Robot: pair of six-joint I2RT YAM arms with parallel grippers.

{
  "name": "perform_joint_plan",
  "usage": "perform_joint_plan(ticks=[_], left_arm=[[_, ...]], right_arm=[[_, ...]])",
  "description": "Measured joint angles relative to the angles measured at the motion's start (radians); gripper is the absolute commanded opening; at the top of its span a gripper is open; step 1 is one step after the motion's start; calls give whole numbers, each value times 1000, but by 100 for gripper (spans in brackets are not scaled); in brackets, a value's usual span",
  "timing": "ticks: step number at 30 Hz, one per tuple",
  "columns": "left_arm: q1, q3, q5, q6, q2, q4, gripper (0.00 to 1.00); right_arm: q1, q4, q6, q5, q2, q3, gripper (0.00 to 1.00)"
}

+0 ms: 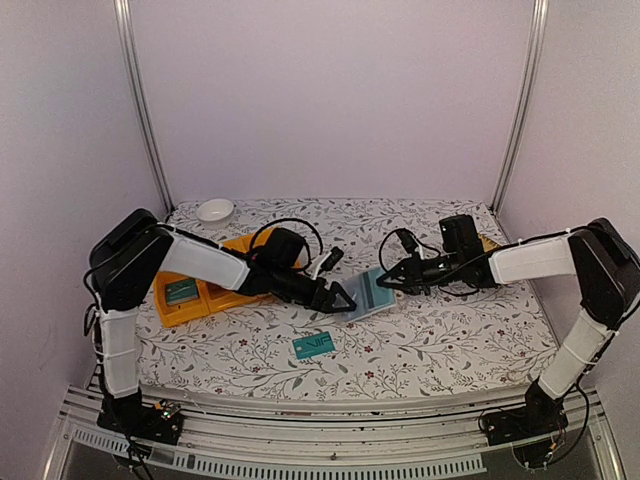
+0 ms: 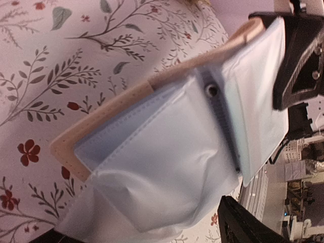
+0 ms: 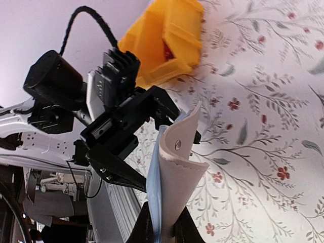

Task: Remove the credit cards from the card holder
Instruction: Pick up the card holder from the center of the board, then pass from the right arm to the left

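Observation:
The card holder (image 1: 368, 294), with pale blue leaves and a whitish cover, hangs above the table centre between both grippers. My right gripper (image 1: 392, 279) is shut on its edge; in the right wrist view my right gripper (image 3: 162, 230) pinches the leaves and cover (image 3: 185, 167) together. My left gripper (image 1: 342, 298) is open, its jaws on either side of the holder's near end. In the left wrist view the leaves (image 2: 162, 157) cross the middle of the frame, and one finger (image 2: 245, 225) shows at the lower right. One teal credit card (image 1: 313, 345) lies on the table. I cannot tell whether any card is inside the sleeves.
Yellow bins (image 1: 205, 292) stand at the left, one holding a teal card (image 1: 180, 292). A white bowl (image 1: 214, 210) sits at the back left. Another yellow bin (image 1: 487, 243) lies behind the right arm. Walls and metal posts enclose the table.

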Motion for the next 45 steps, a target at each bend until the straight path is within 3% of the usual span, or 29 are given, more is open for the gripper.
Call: perform_joint_plan(ticks=[3, 10, 14, 19, 21, 23, 29, 31, 32, 33, 34, 36, 37, 41, 45], left_arm=[[-6, -110, 9, 57, -168, 41, 98], [-18, -282, 62, 163, -540, 239, 98], [-50, -302, 82, 223, -623, 267, 98], [-114, -234, 61, 315, -632, 175, 98], [-132, -190, 48, 347, -622, 135, 92], [-143, -159, 32, 376, -611, 106, 79], [-152, -146, 26, 439, -563, 38, 29], [-153, -146, 40, 454, -547, 26, 5], [-152, -146, 47, 450, -542, 22, 0], [-152, -146, 56, 463, -539, 17, 0], [-152, -146, 63, 464, -538, 16, 0], [-152, -149, 64, 467, -539, 21, 0], [-153, -157, 56, 468, -540, 35, 0], [-158, -263, -48, 468, -575, 132, 0], [-159, -323, -123, 456, -597, 201, 0]], right_arm=[[13, -51, -69, -24, -135, 6, 2], [56, -253, -301, -37, -432, 71, 2], [109, -345, -400, -33, -529, 118, 2], [164, -415, -477, -20, -537, 185, 2], [179, -424, -494, -14, -533, 190, 2], [196, -436, -509, -11, -523, 193, 2], [216, -465, -534, -4, -505, 196, 2], [216, -476, -536, -5, -505, 200, 2], [216, -483, -537, -5, -505, 200, 2], [216, -490, -539, -5, -505, 200, 2], [216, -495, -539, -6, -505, 200, 9], [216, -499, -541, -6, -505, 200, 41], [216, -497, -541, -6, -505, 201, 50], [216, -473, -552, -34, -513, 205, 64], [216, -460, -570, -19, -563, 208, 66]])
